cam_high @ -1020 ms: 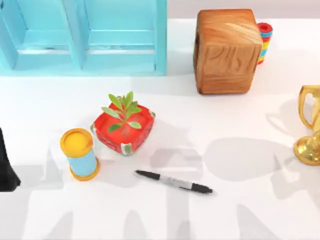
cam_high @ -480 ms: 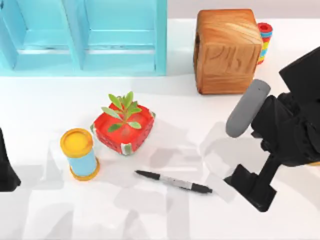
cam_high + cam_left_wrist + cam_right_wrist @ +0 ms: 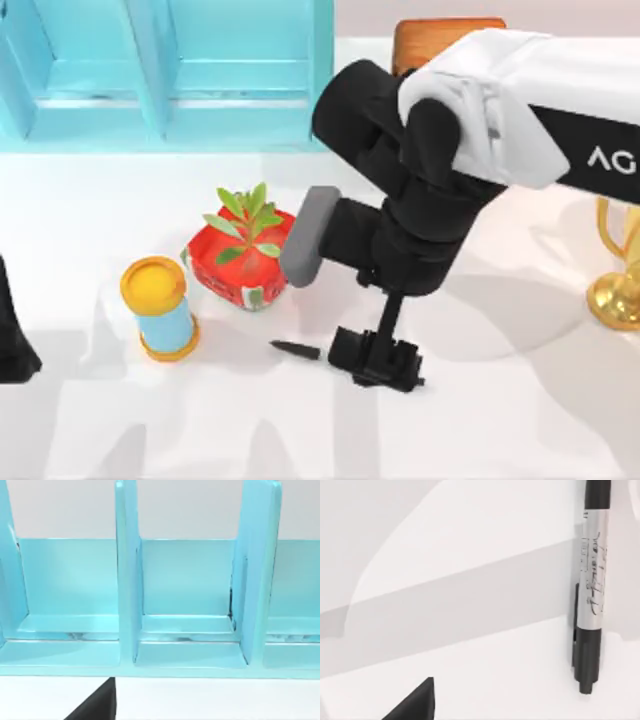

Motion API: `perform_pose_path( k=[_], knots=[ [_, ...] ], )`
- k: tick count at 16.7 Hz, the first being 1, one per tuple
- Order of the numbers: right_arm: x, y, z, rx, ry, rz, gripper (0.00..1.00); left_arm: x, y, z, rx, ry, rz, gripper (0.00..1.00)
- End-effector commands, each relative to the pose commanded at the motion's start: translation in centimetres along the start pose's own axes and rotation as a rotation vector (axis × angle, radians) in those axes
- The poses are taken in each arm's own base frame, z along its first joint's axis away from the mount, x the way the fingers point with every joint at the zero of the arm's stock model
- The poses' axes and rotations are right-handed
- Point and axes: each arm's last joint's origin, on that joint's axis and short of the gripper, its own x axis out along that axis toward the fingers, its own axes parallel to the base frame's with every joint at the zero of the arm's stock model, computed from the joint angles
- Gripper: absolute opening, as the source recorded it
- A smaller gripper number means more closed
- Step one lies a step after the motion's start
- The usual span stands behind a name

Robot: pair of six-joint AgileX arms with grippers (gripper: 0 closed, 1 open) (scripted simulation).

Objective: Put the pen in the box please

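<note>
While the left arm [image 3: 12, 330] sits parked at the counter's left edge, the marker pen [image 3: 296, 349] lies flat on the white counter [image 3: 120, 430], near the red planter [image 3: 245, 262]. Directly over the pen's right half hangs the right hand [image 3: 378, 362]; whether it is open or closed I cannot tell. Farther right and far back, the wooden box [image 3: 445, 28] peeks from behind the right arm.

A rendered tabletop scene, not a real room: a plain white worktop [image 3: 500, 430] with flat, clean shading and soft shadows. Scattered on it is an unrelated mix of household items: a turquoise shelf unit [image 3: 170, 75] at the back, a red planter [image 3: 245, 265] with a green plant, a blue can with a yellow lid [image 3: 160, 308] and a gold trophy [image 3: 618, 260]. Two robot arms work over it, as in a test setup.
</note>
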Motion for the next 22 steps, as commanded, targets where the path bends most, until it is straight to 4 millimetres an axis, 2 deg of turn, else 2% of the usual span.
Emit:
perform_pose_path(
  k=[4,8,15,17,22],
  knots=[
    [1.9,-2.4,2.4,-0.007,0.102,0.042,1.0,0.0,0.0,0.0,0.0,0.0,0.0,1.0],
    [2.8,-4.1,3.3,0.0,0.152,0.062,1.0,0.0,0.0,0.0,0.0,0.0,0.0,1.0],
    [3.0,-4.0,3.4,-0.003,0.155,0.064,1.0,0.0,0.0,0.0,0.0,0.0,0.0,1.0],
    [4.3,-4.0,3.3,0.002,0.164,0.069,1.0,0.0,0.0,0.0,0.0,0.0,0.0,1.0],
    [9.7,-3.9,2.8,-0.003,0.141,0.056,1.0,0.0,0.0,0.0,0.0,0.0,0.0,1.0]
  ],
)
